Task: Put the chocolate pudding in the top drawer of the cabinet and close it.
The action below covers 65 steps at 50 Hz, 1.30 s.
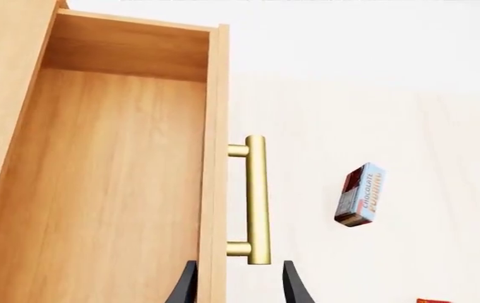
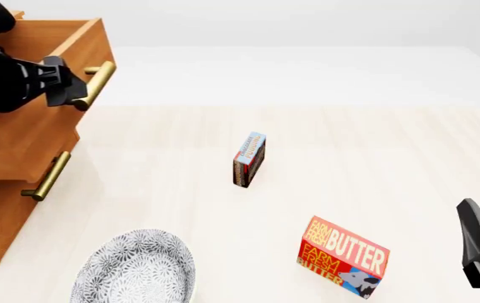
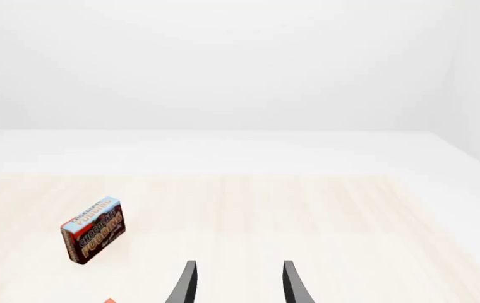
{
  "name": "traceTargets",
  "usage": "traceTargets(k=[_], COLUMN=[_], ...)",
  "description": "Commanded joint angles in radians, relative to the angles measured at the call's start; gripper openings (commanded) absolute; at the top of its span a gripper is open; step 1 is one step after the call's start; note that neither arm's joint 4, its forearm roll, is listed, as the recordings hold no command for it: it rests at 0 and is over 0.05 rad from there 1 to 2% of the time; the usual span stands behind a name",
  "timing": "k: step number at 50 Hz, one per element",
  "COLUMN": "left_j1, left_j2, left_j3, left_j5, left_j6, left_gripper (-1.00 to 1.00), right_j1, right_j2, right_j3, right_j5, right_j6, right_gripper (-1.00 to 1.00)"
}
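The left hand (image 1: 238, 284) is spread, its fingers either side of the brass handle (image 1: 257, 199) of the top drawer (image 2: 42, 44), which stands pulled out of the cabinet (image 2: 4, 189). The chocolate pudding (image 2: 249, 159) stands on edge on the tabletop (image 2: 375, 145), well apart from both hands. Best to leave the drawer out and bring the right hand (image 3: 238, 284), also spread, squarely over the box's thin faces.

The left gripper (image 2: 78, 96) is reaching forward at upper left, its black fingers (image 1: 185, 287) spreading apart with nothing pinched; the right gripper (image 3: 238, 284) is hovering low at right, fingers parted and empty.
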Motion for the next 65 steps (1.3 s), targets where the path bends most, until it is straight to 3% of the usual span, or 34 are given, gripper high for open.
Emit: traceTargets(k=[1, 65], left_j1=[-0.033, -0.131], left_j2=[0.047, 0.090], left_j3=[0.036, 0.017], left_j5=[-0.019, -0.080], left_j6=[0.025, -0.018], left_gripper=[1.00, 1.00], right_j1=[0.000, 0.000], right_j2=[0.000, 0.000], right_j3=[0.000, 0.000], right_j5=[0.000, 0.000], right_j6=[0.000, 0.001], right_gripper=[1.00, 1.00])
